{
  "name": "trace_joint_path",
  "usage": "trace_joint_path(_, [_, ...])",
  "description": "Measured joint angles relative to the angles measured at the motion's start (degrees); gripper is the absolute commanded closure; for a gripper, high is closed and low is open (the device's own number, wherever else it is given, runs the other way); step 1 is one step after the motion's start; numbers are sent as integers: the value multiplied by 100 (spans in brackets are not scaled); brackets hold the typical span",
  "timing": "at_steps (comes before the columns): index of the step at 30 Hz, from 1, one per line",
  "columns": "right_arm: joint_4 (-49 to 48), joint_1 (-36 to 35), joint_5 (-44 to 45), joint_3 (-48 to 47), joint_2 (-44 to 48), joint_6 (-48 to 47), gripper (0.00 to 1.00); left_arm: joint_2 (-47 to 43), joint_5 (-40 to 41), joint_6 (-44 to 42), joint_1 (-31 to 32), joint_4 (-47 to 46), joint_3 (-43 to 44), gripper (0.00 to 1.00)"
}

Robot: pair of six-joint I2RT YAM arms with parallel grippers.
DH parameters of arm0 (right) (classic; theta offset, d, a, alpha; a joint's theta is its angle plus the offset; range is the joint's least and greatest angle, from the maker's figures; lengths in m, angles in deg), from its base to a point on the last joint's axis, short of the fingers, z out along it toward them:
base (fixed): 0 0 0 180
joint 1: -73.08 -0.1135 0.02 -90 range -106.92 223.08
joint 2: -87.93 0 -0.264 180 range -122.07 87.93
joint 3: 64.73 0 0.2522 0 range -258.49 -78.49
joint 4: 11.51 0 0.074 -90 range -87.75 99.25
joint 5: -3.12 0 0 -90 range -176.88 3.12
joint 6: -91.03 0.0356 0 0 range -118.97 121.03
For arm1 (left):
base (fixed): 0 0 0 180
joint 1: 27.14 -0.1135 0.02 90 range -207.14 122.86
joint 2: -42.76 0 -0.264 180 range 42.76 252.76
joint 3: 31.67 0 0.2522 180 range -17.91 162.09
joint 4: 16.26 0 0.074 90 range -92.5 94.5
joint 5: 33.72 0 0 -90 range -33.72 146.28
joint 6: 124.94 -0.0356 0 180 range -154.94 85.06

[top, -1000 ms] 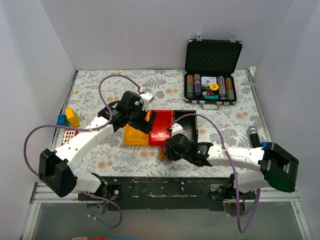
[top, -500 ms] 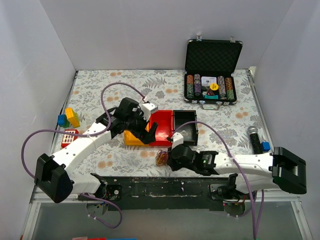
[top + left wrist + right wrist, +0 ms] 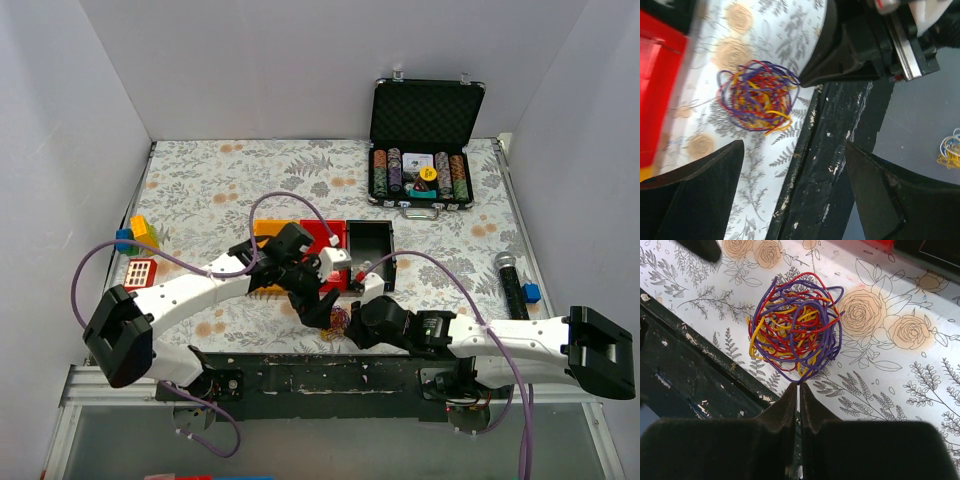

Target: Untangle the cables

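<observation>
The cables are a fist-sized tangle [image 3: 795, 332] of thin purple, red and yellow wires lying on the floral table mat close to the near edge. It also shows in the left wrist view [image 3: 757, 95] and the top view [image 3: 338, 318]. My right gripper [image 3: 799, 386] is shut, its tips pinching purple strands at the tangle's near side; it reaches in from the right in the top view [image 3: 349, 324]. My left gripper [image 3: 795, 195] is open and empty, with the tangle lying just beyond its fingertips; in the top view it [image 3: 318, 306] is right beside the tangle.
The black front rail [image 3: 685, 370] runs right beside the tangle. Yellow [image 3: 266, 228], red [image 3: 322, 234] and black [image 3: 370, 240] bins stand behind the arms. An open poker chip case [image 3: 425, 140] is at the back right, a microphone [image 3: 510, 278] at the right, and toy blocks [image 3: 140, 235] at the left.
My right gripper has drawn the tangle toward the near edge of the table. My left arm has swung from over the bins down to the tangle.
</observation>
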Motion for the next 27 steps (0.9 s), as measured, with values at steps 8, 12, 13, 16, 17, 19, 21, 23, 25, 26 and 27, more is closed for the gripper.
trace_joint_path(8, [-17,0,-7,116,225,133,88,428,76,59,426,-203,-197,39])
trace_joint_path(12, [-20,0,-13,251,503,179,89,743,201,177,444,-374,-205,49])
trace_joint_path(13, [-22,0,-15,282,553,186,90,815,227,212,455,-422,-208,52])
trace_joint_path(16, [-17,0,-15,378,686,227,92,997,313,313,494,-557,-208,60])
trace_joint_path(17, [-15,0,-17,407,710,247,93,1036,326,323,498,-584,-205,62])
trace_joint_path(19, [-13,0,-20,431,739,280,94,1137,343,380,501,-647,-203,67])
trace_joint_path(21, [-17,0,-22,448,756,286,95,1235,348,420,501,-660,-177,69])
trace_joint_path(23, [-22,0,-20,479,780,289,96,1357,334,474,501,-667,-101,76])
trace_joint_path(25, [-20,0,-20,492,787,291,98,1408,321,549,501,-662,-37,87])
trace_joint_path(26, [-20,0,-22,492,791,291,99,1410,313,581,501,-664,-17,94])
trace_joint_path(27, [-22,0,-20,492,798,289,99,1408,302,603,501,-667,9,100])
